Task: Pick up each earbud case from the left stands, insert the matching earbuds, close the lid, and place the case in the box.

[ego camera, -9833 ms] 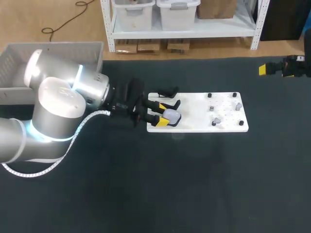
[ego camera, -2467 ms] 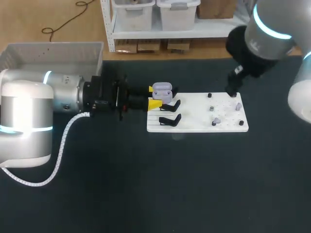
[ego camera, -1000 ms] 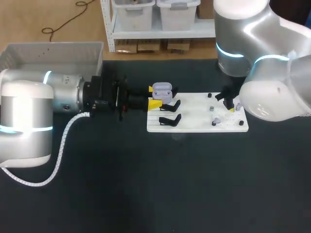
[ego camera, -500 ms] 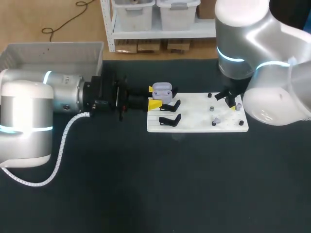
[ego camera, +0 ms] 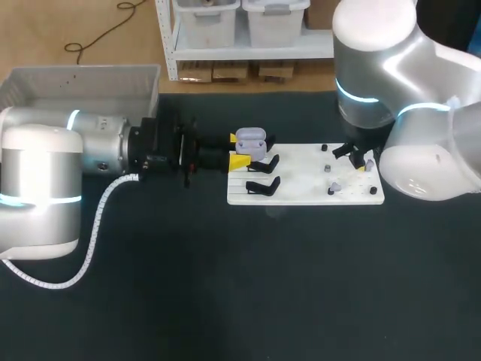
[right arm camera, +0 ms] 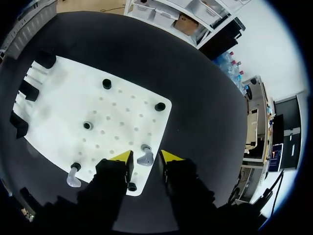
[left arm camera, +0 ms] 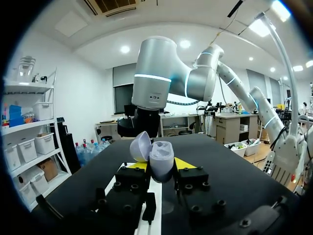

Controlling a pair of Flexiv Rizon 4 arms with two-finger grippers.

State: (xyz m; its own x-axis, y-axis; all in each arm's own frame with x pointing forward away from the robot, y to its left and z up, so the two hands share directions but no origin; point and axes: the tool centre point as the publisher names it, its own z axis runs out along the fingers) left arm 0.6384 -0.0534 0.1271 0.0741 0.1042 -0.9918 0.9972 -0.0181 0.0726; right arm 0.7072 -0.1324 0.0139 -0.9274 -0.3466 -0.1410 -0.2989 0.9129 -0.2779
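Earbud case (left arm camera: 161, 157) stands upright in left gripper (left arm camera: 161, 165), lid open

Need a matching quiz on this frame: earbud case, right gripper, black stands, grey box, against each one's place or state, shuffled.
1 earbud case
2 right gripper
3 black stands
4 grey box

A at the far left corner
B open, fingers either side of an earbud
C lid open, held in the left gripper
D left end of the white board

Pairs: 1-C, 2-B, 3-D, 4-A
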